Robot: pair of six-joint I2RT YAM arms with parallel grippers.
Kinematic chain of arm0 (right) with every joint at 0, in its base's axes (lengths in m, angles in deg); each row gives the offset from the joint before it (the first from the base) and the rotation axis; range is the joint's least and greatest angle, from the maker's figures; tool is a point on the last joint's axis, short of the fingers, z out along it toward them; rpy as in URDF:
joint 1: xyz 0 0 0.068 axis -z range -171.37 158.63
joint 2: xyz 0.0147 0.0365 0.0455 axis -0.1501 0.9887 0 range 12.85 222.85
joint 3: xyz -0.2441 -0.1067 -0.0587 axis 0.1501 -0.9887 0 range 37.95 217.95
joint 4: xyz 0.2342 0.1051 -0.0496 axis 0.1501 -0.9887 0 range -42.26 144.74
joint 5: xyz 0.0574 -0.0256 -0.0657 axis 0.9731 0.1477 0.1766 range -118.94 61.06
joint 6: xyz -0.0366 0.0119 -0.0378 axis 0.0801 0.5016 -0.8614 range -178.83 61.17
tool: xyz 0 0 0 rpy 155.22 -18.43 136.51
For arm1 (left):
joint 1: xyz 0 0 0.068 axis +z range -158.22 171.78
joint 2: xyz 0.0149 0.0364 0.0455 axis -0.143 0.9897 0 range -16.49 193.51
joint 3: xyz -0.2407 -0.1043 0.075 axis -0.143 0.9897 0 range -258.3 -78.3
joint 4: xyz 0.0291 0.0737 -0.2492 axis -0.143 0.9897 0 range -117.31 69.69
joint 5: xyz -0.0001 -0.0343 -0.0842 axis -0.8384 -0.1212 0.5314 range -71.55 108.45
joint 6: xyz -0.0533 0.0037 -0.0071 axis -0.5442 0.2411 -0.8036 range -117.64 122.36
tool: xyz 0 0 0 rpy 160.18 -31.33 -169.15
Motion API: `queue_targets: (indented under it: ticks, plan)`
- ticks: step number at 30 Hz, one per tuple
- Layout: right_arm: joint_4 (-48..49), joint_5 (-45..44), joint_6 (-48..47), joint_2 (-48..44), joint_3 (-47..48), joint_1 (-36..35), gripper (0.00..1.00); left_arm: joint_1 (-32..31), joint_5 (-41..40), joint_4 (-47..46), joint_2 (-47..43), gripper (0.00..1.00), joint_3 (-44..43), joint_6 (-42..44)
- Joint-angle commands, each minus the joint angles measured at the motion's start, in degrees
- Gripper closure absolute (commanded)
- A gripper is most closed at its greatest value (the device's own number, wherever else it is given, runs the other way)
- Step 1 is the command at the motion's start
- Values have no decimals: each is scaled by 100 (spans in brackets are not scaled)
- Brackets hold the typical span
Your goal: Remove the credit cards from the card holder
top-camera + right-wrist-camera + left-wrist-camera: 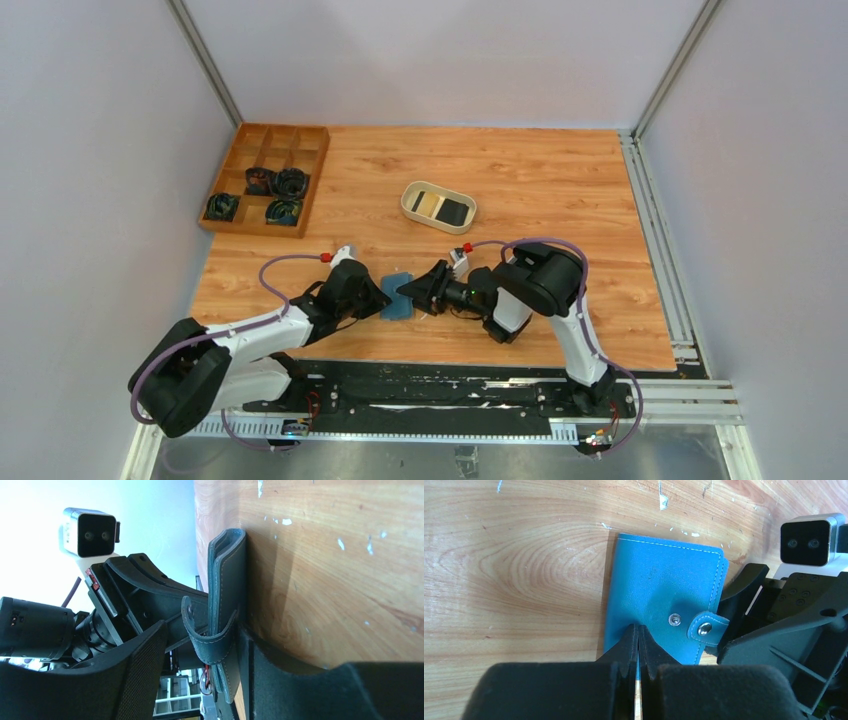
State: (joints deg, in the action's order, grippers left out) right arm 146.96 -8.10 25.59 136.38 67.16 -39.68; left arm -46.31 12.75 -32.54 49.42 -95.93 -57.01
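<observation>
Teal-blue card holder [659, 590] is lying folded shut on the wooden counter [524, 555], right under the tips of the left claw [638, 632]. That claw is clenched tight with nothing between its fingers and just presses down on the cover. The right claw [202, 635] faces it from the other side with its jaws apart. It has one finger on each side of the edge with the snap tab [706, 627], and there's a visible gap, so it's gripping nothing. The tab looks unsnapped to me.

What I'd worry about:
- The left claw only pins one small spot, so a tug on the tab side could spin or slide the holder out from under it.
- The right claw straddles the whole thickness, so closing there might pinch both covers and lift the holder instead of opening it.

Containers:
- The beige dish [408, 199], well beyond both claws, has two credit cards in it, one tan-gold [428, 203] and one black [454, 211].
- The wooden tray [283, 141], far beyond the left claw, holds dark coiled things [290, 182] in its nearer compartments.
- I can't tell if the holder has more cards inside.
</observation>
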Motion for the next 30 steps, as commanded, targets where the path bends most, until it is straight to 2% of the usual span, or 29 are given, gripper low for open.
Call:
queue_targets:
  ticks: [1,6,10,20,30]
  plan:
    - [-92,-91,-417,305,46,13,41,-41,-174,677,172,100,211,128]
    - [-266,-208,-146,361,108,24,41,-41,-179,718,130,100,214,130]
    - [-530,-213,-135,293,80,24,48,-41,-208,743,88,100,231,130]
    - [-614,-187,-99,321,102,24,55,-41,-195,716,110,100,233,123]
    - [-699,-239,-40,269,228,33,41,-41,-187,721,110,100,234,128]
